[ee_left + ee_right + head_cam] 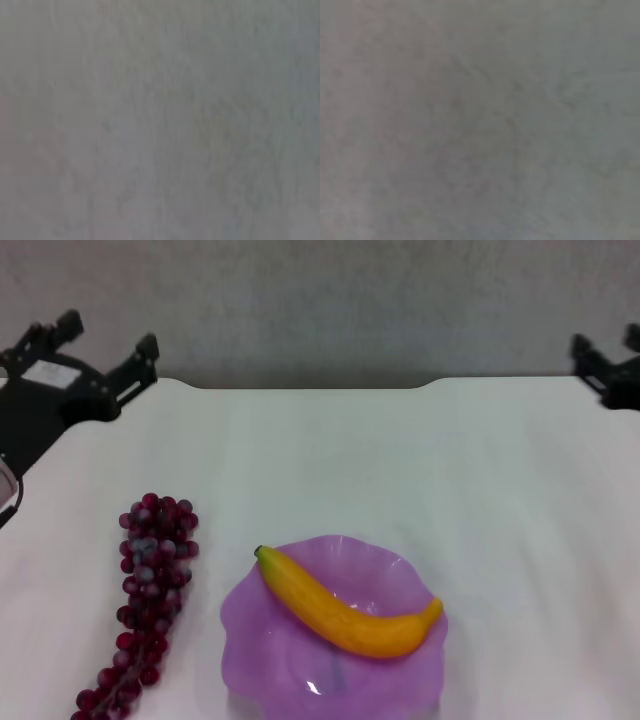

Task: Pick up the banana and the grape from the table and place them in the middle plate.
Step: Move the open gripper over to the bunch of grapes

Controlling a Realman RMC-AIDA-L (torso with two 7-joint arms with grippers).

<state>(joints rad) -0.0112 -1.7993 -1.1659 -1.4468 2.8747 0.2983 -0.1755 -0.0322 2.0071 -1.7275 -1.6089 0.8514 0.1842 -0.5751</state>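
Yellow banana (345,612) already lies across the purple plate (262,625), green tip toward robot's left, so half done. Grape bunch (148,590) not yet moved: on the white table (420,460) just beside plate's left, dark red w/ some frosted ones, thin end toward the near edge. Left gripper (105,345) moving at far left corner, fingers spread wide, holding nothing. Right gripper (610,365) at far right edge, cut off, partly open. Wrist views show only grey blur.

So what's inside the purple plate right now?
Only the banana, lying across the middle plate. It hides the strip of plate under it. The grape lies outside on the table.
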